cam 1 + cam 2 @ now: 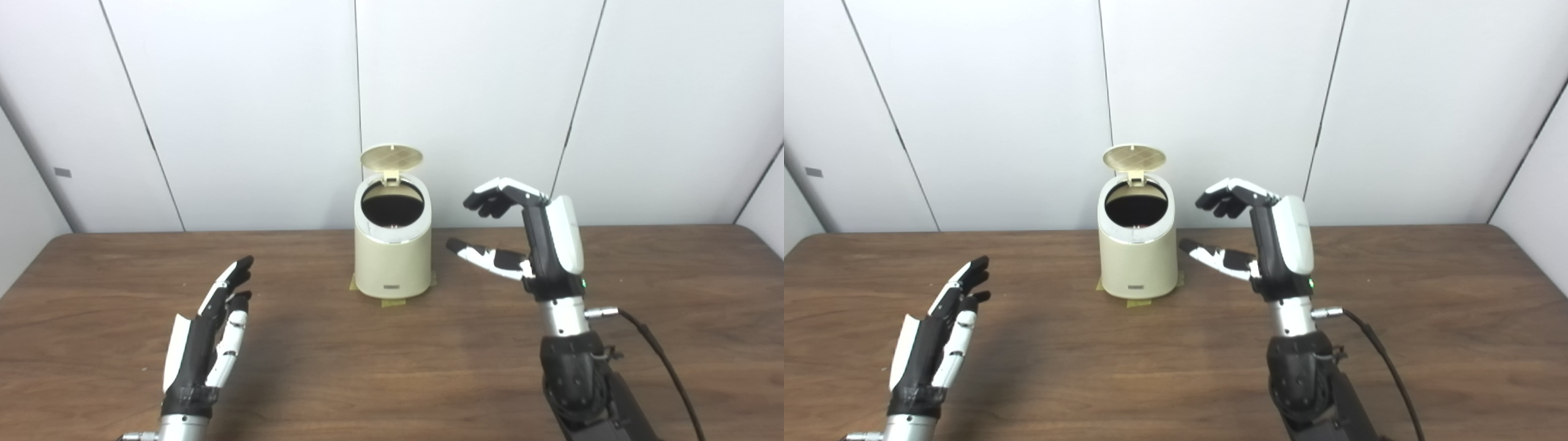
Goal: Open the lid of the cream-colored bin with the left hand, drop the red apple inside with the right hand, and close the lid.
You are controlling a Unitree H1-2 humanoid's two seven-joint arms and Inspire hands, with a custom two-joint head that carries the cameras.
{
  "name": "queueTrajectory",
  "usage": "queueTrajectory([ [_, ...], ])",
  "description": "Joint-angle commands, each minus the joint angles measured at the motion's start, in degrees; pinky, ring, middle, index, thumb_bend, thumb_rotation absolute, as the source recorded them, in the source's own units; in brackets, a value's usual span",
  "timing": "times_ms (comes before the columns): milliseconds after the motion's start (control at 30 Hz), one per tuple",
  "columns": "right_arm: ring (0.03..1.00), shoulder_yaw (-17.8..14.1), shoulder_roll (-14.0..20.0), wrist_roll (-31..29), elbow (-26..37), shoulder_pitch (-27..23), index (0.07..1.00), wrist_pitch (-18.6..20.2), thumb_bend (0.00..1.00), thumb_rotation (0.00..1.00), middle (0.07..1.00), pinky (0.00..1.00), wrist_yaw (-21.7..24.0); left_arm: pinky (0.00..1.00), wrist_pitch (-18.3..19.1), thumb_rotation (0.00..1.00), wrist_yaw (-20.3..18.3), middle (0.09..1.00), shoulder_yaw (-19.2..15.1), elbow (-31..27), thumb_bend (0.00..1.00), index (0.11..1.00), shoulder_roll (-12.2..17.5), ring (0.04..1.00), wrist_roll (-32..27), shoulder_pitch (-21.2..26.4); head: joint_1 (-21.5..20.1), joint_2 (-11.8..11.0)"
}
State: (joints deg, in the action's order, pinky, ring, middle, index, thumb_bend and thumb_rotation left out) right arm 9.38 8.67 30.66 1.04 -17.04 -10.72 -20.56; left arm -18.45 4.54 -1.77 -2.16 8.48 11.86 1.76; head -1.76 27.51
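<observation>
Right hand [527,236] raised at 3 o'clock of bin [392,257], fingers spread, holding nothing. Left hand [211,334] open above worktop [392,367] at 8 o'clock. Lid [391,157] already up; apple nowhere visible, likely dropped inside. Left to do: closing lid.

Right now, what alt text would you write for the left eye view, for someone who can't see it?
A cream-colored bin stands on a wooden table with its lid flipped up and its dark inside showing. The right hand is raised beside it, open and empty; the left hand waits open nearer the front. No apple is visible.
</observation>
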Motion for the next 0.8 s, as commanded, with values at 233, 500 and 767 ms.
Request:
queueTrajectory([
  [233,0.692,-4.37,-0.71,-7.25,3.07,9.11,0.719,-0.67,0.30,0.47,0.721,0.58,4.57,0.81,-1.35,0.91,0.52,0.915,0.71,2.71,0.25,0.895,-1.08,0.896,0.24,0.73,-0.06,-0.15],
  [500,0.645,-6.34,-1.56,-11.81,1.92,11.76,0.682,-2.20,0.20,0.23,0.679,0.53,6.56,0.75,-1.71,0.80,1.62,0.861,0.57,1.72,0.18,0.847,-0.39,0.848,3.96,1.52,-0.18,-0.08],
  [767,0.612,-6.87,-2.32,-10.07,0.50,11.84,0.646,-1.27,0.24,0.15,0.654,0.49,6.64,0.76,8.38,0.61,3.02,0.802,-0.26,-5.92,0.28,0.788,-2.45,0.822,11.84,6.85,-0.10,-0.48],
])
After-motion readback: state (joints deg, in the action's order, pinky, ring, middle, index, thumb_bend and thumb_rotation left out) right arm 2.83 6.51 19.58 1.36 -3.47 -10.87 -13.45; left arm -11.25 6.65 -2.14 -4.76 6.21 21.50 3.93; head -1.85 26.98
